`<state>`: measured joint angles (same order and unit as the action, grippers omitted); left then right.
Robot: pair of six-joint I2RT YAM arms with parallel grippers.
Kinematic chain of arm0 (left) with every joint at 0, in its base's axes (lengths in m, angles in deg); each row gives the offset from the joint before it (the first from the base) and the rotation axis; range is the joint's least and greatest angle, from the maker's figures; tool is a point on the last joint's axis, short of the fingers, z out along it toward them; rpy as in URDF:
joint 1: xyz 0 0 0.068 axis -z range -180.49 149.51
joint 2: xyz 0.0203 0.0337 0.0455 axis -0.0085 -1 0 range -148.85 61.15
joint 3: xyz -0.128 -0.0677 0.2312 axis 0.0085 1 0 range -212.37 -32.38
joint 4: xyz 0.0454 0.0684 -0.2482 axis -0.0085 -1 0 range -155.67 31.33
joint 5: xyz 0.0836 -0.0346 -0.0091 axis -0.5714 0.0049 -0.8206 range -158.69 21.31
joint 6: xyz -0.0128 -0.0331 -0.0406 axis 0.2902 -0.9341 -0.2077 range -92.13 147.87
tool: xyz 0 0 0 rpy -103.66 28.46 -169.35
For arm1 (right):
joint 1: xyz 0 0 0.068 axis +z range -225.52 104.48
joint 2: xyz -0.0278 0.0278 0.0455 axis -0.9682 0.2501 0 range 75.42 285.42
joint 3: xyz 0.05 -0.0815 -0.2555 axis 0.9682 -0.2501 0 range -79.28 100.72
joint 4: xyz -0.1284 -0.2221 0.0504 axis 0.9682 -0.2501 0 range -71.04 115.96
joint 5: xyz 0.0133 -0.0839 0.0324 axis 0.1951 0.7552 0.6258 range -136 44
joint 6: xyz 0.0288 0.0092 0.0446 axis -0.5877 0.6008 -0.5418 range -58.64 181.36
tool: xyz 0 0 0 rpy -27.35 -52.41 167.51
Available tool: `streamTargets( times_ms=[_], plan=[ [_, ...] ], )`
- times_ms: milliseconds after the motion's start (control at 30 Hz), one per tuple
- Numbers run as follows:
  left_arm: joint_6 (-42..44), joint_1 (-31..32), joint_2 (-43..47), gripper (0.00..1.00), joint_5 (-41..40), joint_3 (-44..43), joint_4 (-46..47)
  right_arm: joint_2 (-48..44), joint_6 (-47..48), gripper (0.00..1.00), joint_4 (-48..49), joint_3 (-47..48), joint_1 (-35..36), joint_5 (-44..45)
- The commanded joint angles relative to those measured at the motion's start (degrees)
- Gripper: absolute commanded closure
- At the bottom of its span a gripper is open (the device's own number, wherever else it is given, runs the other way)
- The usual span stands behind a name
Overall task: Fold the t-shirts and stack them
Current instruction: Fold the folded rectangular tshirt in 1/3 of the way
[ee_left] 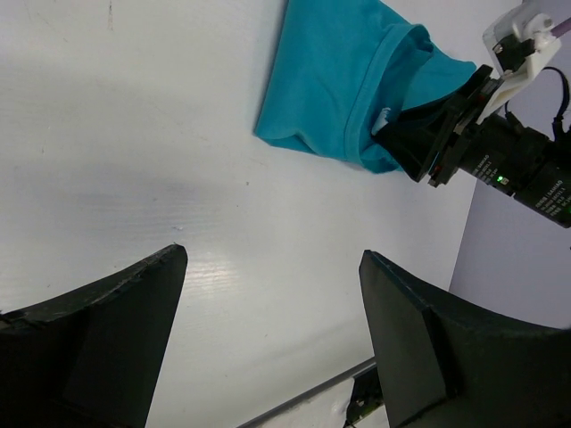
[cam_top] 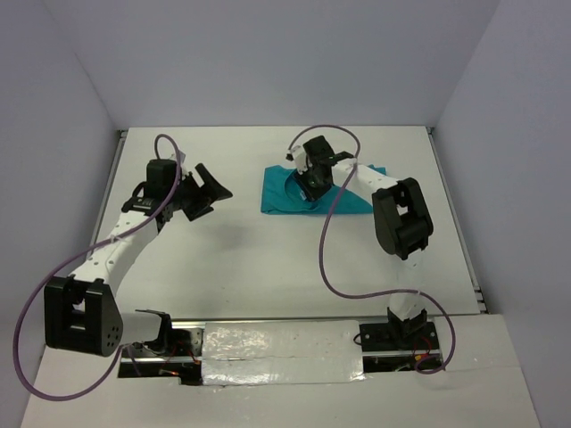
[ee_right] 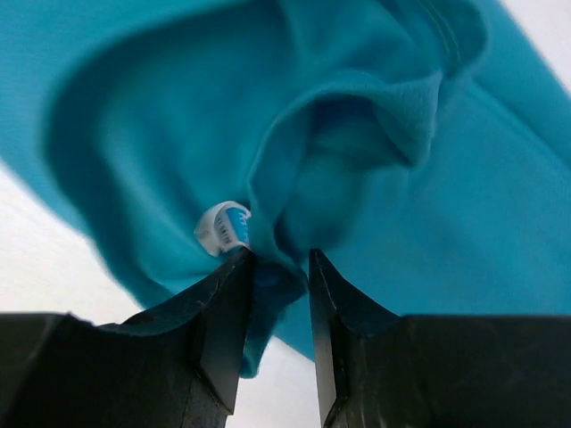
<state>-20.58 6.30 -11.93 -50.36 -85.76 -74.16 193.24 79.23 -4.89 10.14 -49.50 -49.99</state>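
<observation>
The teal t-shirt (cam_top: pixel 278 200) lies folded at the back middle of the white table. My right gripper (cam_top: pixel 308 184) is down on its near-left part. In the right wrist view the right gripper (ee_right: pixel 278 260) is shut on a bunched fold of the t-shirt (ee_right: pixel 446 178) at the collar, beside the small white tag (ee_right: pixel 223 227). My left gripper (cam_top: pixel 212 189) hovers open and empty to the left of the shirt, apart from it. In the left wrist view the left gripper (ee_left: pixel 272 255) is over bare table, with the t-shirt (ee_left: pixel 330 80) and the right gripper (ee_left: pixel 409 143) ahead of it.
Grey walls close in the table at the back and both sides, with metal rails (cam_top: pixel 457 223) along the side edges. Purple cables (cam_top: pixel 332 259) loop from both arms. A taped strip (cam_top: pixel 277 343) runs along the near edge between the arm bases.
</observation>
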Motion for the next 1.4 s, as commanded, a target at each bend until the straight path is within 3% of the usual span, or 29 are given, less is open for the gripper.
streamTargets(
  times_ms=[0, 233, 567, 800, 1100, 1367],
  plan=[
    [-1.04, -0.37, -1.27, 0.09, 1.97, -0.14, 3.71, -2.94, 0.33, 0.62, 1.23, -2.23, -2.37, -2.5],
    [-0.69, -0.37, -2.68, 0.08, 3.03, -0.31, 4.5, -3.03, 0.15, 0.62, 1.85, -4.0, -6.15, -3.39],
    [-0.95, -0.37, -1.98, 0.08, 3.47, 0.74, 5.29, -15.69, 2.16, 0.59, 4.66, -1.38, -11.25, -22.61],
    [-1.65, -0.37, -1.37, 0.08, 3.82, 1.44, 5.82, -5.07, 4.9, 0.64, -3.69, 11.46, -7.31, -33.27],
    [-2.27, -0.37, 0.83, 0.08, 3.91, 4.08, 5.64, 6.45, -4.85, 0.67, -0.35, 19.63, -2.82, -30.03],
    [-2.79, -0.37, 1.27, 0.08, 3.82, 5.13, 6.08, 10.85, -6.79, 0.68, -0.44, 21.49, -3.61, -18.88]
  ],
)
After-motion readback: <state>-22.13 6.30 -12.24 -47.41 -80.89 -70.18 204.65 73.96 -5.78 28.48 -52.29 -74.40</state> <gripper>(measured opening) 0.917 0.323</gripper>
